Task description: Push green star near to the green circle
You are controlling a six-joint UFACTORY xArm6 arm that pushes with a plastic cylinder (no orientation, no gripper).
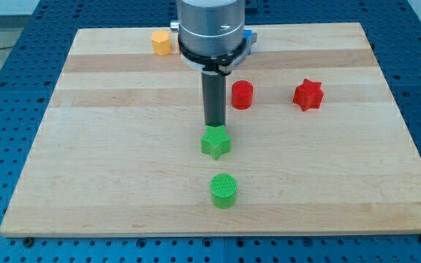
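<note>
So here's where we're at: the green star [215, 142] sits roughly mid-bench, a bit toward the near edge, and the green circle [224, 190] is just nearer than it and a hair to the right, close but not touching. Our end effector is only a plain dark rod, nothing that opens or closes, and it holds nothing. My tip [215, 128] is right at the far side of the star, looks like touching or as good as touching; we can't tell for sure from this angle.

Handling-wise, we reckon the star is a light, stiff little plastic block, ribbed top, and it should slide easily on the smooth wooden bench [86, 183]. No grabbing it, so the "hold" is just a contact spot: we'd push on the far face, ideally in a notch between two points so it doesn't spin off. Hit a point off-centre and it'll probably twist sideways.

Since the circle is slightly right, a push toward the near edge with a touch of rightward bias seems right. Go gently, or it'll knock the circle away.

Red cylinder [242, 95], red star [308, 94] and yellow block [162, 42] are well apart, far side.
</note>
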